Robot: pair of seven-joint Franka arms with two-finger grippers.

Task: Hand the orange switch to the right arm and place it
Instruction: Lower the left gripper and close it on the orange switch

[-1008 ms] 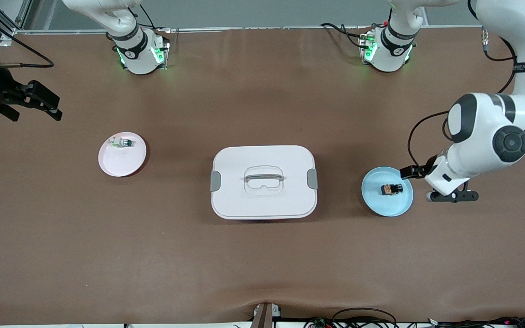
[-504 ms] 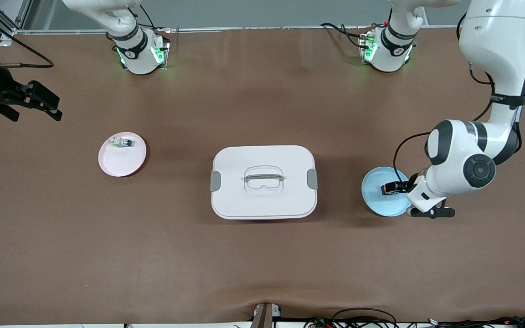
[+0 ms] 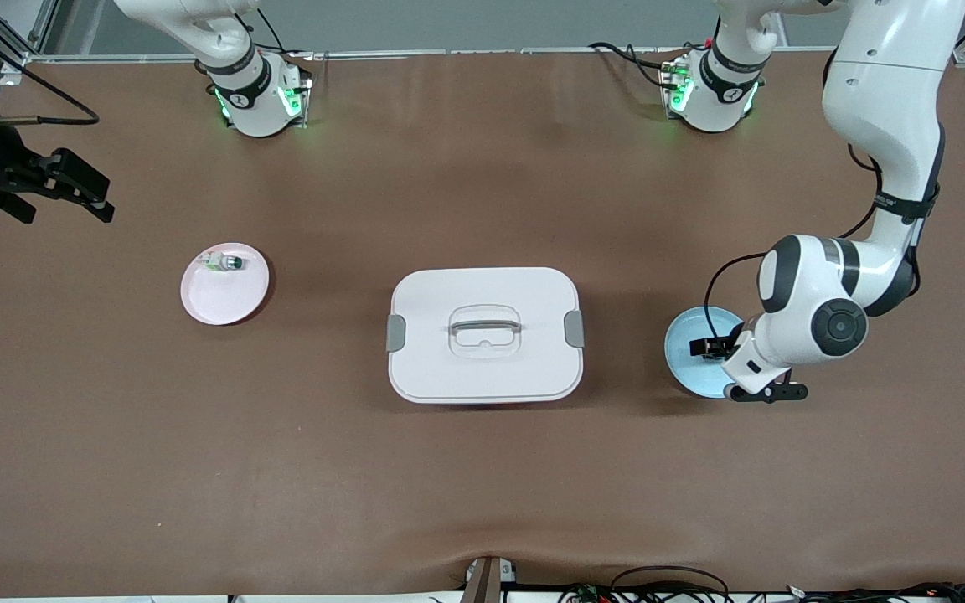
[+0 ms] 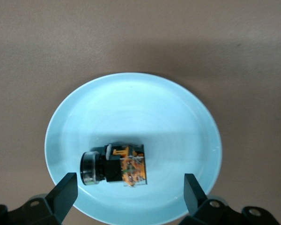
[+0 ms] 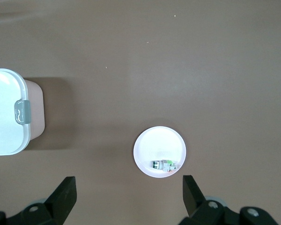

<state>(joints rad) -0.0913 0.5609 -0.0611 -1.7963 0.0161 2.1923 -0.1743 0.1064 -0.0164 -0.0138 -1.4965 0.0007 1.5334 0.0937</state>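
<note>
Blue plate (image 3: 688, 368), the landmark here, sits at the left arm's end of the brown table (image 3: 482, 486). On it lies the orange switch (image 4: 116, 165), tipped on its side, free of any grip. The left gripper (image 4: 129, 192) hangs over the plate, its fingers (image 4: 65, 190) spread wide with the switch between them but not touching.

Beside the plate, toward the table's middle, stands a lidded white box (image 3: 484, 334). Farther toward the right arm's end is a pink plate (image 3: 224, 293) holding a small whitish green-tipped part (image 3: 224, 262). The right gripper (image 5: 129, 192) waits high over that end, fingers also spread.

Risks, as a judgement: the switch is small and round at one end, so closing off-centre could roll or squirt it out, a fingertip could tip the plate's rim, and a shallow pinch would leave little for the handover.
</note>
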